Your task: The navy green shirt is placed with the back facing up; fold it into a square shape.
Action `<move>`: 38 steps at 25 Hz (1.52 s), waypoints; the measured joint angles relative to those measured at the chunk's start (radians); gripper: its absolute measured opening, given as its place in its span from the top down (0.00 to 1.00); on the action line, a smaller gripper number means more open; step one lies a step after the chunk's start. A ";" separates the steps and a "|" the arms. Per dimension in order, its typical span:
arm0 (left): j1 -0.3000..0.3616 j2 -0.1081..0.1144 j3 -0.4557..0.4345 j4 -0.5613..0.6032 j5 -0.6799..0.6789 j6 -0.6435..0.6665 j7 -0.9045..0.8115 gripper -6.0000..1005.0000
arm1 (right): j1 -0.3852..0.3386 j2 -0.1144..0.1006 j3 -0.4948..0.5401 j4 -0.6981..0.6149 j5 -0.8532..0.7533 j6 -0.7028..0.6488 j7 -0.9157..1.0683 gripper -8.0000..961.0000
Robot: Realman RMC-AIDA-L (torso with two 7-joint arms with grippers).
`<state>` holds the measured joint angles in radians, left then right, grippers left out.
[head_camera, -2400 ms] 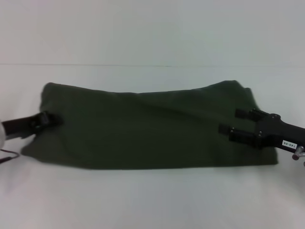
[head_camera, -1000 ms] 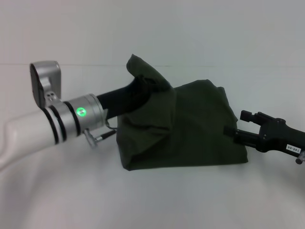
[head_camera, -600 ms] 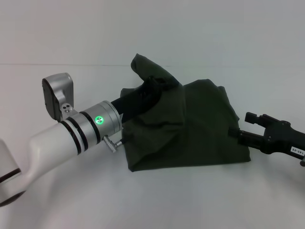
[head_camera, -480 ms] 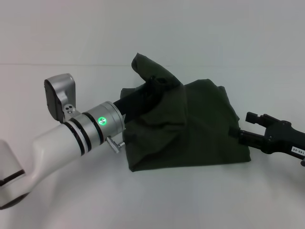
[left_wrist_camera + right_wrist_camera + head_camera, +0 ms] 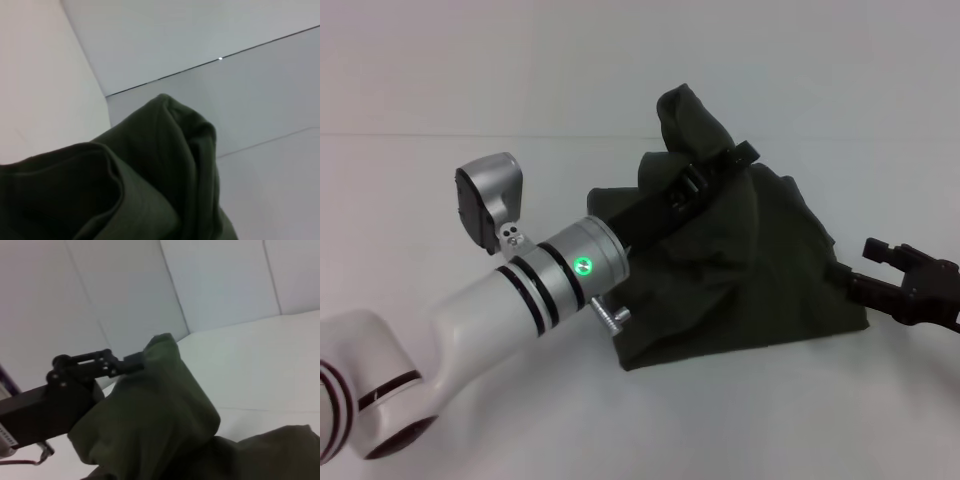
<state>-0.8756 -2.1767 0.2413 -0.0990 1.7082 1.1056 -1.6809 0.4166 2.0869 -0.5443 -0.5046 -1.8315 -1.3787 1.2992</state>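
The navy green shirt (image 5: 760, 275) lies bunched on the white table at centre right, plain dark olive cloth with no print showing. My left gripper (image 5: 743, 153) is opening around a fold of its left end and holds it raised above the rest of the cloth, which drapes over the fingers. In the right wrist view the left gripper (image 5: 134, 360) is at that raised fold of the shirt (image 5: 160, 430). The left wrist view shows the shirt (image 5: 150, 190) close up, with the white table and wall beyond. My right gripper (image 5: 870, 267) sits low at the shirt's right edge, open, its lower finger hovering above the cloth.
My left forearm (image 5: 520, 300) crosses the front left of the white table (image 5: 470, 420) at an angle. The table's far edge meets a pale wall (image 5: 520, 60) behind the shirt.
The left gripper has carried the shirt's left end up and to the right, over the rest of the cloth. The whole pile and the right gripper have shifted a little to the right.
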 joint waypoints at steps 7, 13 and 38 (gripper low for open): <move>-0.007 0.000 -0.037 -0.040 0.011 -0.012 0.045 0.42 | -0.039 0.002 0.033 0.014 0.000 -0.001 0.001 0.05; 0.000 0.000 -0.053 -0.042 0.007 -0.052 0.046 0.20 | -0.049 0.001 0.038 0.029 -0.003 -0.001 -0.001 0.05; 0.320 0.009 0.253 0.414 0.025 0.422 0.072 0.05 | 0.050 -0.110 0.013 0.016 -0.064 0.005 0.566 0.05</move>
<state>-0.5559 -2.1673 0.4941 0.3151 1.7336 1.5278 -1.6092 0.4664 1.9772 -0.5310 -0.4889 -1.8958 -1.3739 1.8653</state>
